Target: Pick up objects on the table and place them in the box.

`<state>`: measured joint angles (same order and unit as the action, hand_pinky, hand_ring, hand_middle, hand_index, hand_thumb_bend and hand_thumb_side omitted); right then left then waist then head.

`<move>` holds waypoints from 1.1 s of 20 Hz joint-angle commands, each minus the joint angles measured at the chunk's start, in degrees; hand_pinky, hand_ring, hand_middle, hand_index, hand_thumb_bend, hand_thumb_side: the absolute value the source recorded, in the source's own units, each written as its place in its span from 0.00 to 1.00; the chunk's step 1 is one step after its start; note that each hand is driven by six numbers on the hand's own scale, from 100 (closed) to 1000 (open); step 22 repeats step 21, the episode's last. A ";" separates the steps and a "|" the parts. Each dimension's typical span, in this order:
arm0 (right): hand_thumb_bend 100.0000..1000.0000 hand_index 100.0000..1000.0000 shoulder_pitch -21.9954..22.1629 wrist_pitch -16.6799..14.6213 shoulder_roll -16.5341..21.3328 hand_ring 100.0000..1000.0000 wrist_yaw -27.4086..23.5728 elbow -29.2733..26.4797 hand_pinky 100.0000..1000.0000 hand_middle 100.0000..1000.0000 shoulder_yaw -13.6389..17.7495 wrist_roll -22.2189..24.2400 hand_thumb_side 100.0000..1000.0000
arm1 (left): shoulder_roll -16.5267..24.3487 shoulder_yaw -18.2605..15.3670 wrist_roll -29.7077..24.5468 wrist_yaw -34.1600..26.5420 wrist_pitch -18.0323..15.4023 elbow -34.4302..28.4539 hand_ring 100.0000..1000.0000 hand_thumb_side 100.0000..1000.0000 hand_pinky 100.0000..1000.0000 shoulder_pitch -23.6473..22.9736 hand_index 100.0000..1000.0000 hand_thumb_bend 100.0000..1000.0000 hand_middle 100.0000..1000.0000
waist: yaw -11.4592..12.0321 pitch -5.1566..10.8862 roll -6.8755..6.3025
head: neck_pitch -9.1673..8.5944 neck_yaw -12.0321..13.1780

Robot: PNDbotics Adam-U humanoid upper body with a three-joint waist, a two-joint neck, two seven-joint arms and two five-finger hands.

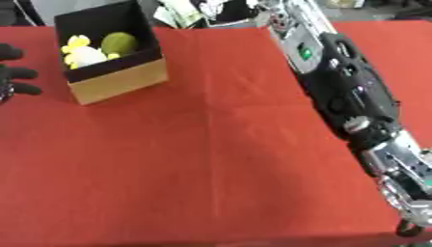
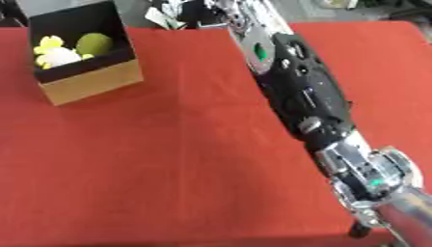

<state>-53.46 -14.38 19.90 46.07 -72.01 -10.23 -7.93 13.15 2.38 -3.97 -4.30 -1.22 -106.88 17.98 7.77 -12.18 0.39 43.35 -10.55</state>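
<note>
Nearest the camera, the right arm (image 2: 303, 96) runs from beyond the table's far edge down to the near right corner of the red tablecloth (image 1: 202, 169), well to the right of the cardboard box (image 1: 118, 79). Its right hand (image 2: 380, 212) sits at the very top of the views, mostly out of sight, so I cannot tell whether its fingers are spread or curled, nor whether it holds anything.

Between that arm and the box, the cloth shows only creases: no loose object is visible on it.

Just left of the box, at the edge of the left eye view, the left hand (image 1: 15, 72) appears as a few black fingers pointing toward the box, held apart and straight, holding nothing.

Farther back, the box stands near the table's far left corner. Inside it lie a green rounded thing (image 1: 120, 42), possibly a fruit, and beside it a yellow-and-white soft-looking item (image 1: 83, 53).

Judging from this, the task looks nearly or fully done, unless something lies hidden under the right arm.
</note>
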 commanded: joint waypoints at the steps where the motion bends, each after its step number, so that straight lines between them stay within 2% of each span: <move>1: 0.37 0.85 2.11 -2.52 2.72 0.70 -3.30 -5.94 0.64 0.73 0.70 -2.83 0.17 | 1.52 -1.00 1.28 0.68 -0.12 -0.19 0.64 0.52 0.55 0.05 0.76 0.33 0.69 | -1.19 1.11 -0.19 | 0.61 2.06; 4: 0.37 0.84 6.60 -3.41 4.11 0.69 -6.07 -10.43 0.63 0.72 0.48 -4.11 0.17 | 1.68 -1.09 1.68 1.23 -0.21 0.05 0.64 0.52 0.55 -0.09 0.76 0.34 0.70 | -3.03 1.01 -0.27 | 0.71 3.71; 8: 0.37 0.83 12.24 -2.45 5.47 0.68 -9.88 -16.59 0.63 0.71 -0.02 -3.89 0.18 | 1.63 -0.83 1.64 1.40 -0.27 0.19 0.65 0.52 0.55 -0.23 0.76 0.34 0.70 | -3.03 1.29 -0.25 | 0.76 3.72; 10: 0.38 0.82 14.69 -1.12 4.81 0.69 -11.74 -17.48 0.63 0.71 1.43 -4.23 0.18 | 1.73 -1.34 2.15 1.44 -0.44 0.14 0.66 0.51 0.55 -0.24 0.77 0.34 0.71 | -4.44 0.71 -0.48 | 0.76 5.41; 13: 0.38 0.83 19.31 -0.48 4.23 0.69 -14.68 -19.67 0.63 0.72 3.86 -3.42 0.17 | 1.74 -1.59 2.61 1.60 -0.61 0.16 0.66 0.51 0.55 -0.48 0.76 0.34 0.72 | -5.63 0.64 -0.68 | 0.77 6.15; 20: 0.38 0.85 30.70 0.68 4.37 0.69 -21.91 -27.52 0.63 0.72 5.55 -0.86 0.17 | 1.17 -1.31 2.36 2.32 -0.58 0.03 0.64 0.52 0.55 -1.08 0.76 0.34 0.70 | -4.79 0.98 -0.81 | 0.77 6.42; 22: 0.38 0.85 31.64 1.04 4.32 0.69 -23.01 -28.34 0.63 0.72 5.79 -0.40 0.17 | 1.10 -1.28 2.32 2.38 -0.55 0.02 0.64 0.52 0.55 -1.16 0.76 0.34 0.70 | -4.74 0.99 -0.87 | 0.77 6.47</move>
